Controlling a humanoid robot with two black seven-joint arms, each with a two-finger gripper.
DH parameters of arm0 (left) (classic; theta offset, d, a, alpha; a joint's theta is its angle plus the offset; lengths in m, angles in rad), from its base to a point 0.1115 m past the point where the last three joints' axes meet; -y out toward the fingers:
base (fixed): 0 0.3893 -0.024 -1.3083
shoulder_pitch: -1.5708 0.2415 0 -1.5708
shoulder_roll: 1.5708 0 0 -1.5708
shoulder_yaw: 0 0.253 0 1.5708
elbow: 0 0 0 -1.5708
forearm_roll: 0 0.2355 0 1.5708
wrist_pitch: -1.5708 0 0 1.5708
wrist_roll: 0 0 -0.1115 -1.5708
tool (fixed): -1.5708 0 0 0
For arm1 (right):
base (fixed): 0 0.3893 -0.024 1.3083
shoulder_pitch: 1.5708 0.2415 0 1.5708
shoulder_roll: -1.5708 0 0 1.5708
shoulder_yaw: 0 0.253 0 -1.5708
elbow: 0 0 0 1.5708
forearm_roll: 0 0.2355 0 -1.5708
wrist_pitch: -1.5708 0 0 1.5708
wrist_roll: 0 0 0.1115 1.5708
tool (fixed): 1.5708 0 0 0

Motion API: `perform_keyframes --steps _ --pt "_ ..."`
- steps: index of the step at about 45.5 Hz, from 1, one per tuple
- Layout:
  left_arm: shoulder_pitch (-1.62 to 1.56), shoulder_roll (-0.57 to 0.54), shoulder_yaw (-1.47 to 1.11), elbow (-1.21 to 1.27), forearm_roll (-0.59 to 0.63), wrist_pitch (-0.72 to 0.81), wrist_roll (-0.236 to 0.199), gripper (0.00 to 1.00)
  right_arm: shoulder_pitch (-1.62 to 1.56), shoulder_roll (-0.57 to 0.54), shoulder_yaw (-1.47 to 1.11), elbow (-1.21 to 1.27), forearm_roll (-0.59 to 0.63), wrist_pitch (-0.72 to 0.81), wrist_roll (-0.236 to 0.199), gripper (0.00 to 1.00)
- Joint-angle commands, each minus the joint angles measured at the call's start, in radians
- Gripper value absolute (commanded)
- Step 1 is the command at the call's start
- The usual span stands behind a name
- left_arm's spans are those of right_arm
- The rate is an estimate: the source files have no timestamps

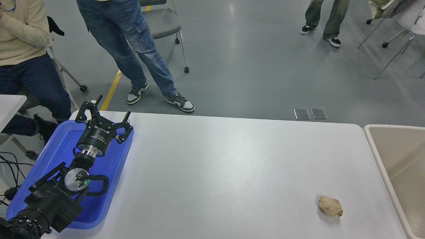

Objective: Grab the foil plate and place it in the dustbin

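The beige dustbin (375, 146) stands against the table's right end, cut off by the picture's right edge; the part of its inside that shows holds nothing. The foil plate is out of view. My left gripper (104, 114) rests open over the far end of a blue tray at the lower left, with nothing between its fingers. My right arm and gripper do not show in the head view.
The blue tray (63, 139) lies under the left arm at the table's left end. A crumpled brown paper ball (330, 206) sits near the front right of the white table (232, 166). People stand and sit beyond the far edge.
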Motion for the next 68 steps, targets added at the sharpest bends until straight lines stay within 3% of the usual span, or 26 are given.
perform_keyframes --steps 1,13,22,31,41,50,68 --pt "0.0 0.0 0.001 0.0 0.001 0.001 0.0 1.0 0.004 0.005 -0.002 -0.009 -0.013 -0.012 0.0 1.0" --pt "0.0 0.0 0.001 0.0 0.001 0.001 0.0 1.0 0.036 0.034 -0.001 0.055 -0.169 -0.004 0.0 1.0" --pt "0.0 0.0 -0.001 0.0 -0.001 0.001 0.0 1.0 0.138 -0.08 -0.001 0.294 -0.378 -0.001 0.0 1.0" --pt "0.0 0.0 -0.001 0.0 -0.001 -0.001 0.0 1.0 0.283 -0.207 -0.065 0.559 -0.383 0.005 0.0 1.0" --pt "0.0 0.0 0.001 0.0 -0.001 -0.001 0.0 1.0 0.655 -0.248 -0.453 0.871 -0.374 0.059 0.0 1.0" --pt "0.0 0.0 -0.001 0.0 -0.001 0.001 0.0 1.0 0.964 -0.23 -0.697 1.043 -0.367 0.229 0.0 1.0" --pt "0.0 0.0 -0.001 0.0 -0.001 -0.001 0.0 1.0 1.189 -0.158 -0.708 1.149 -0.369 0.675 0.0 1.0"
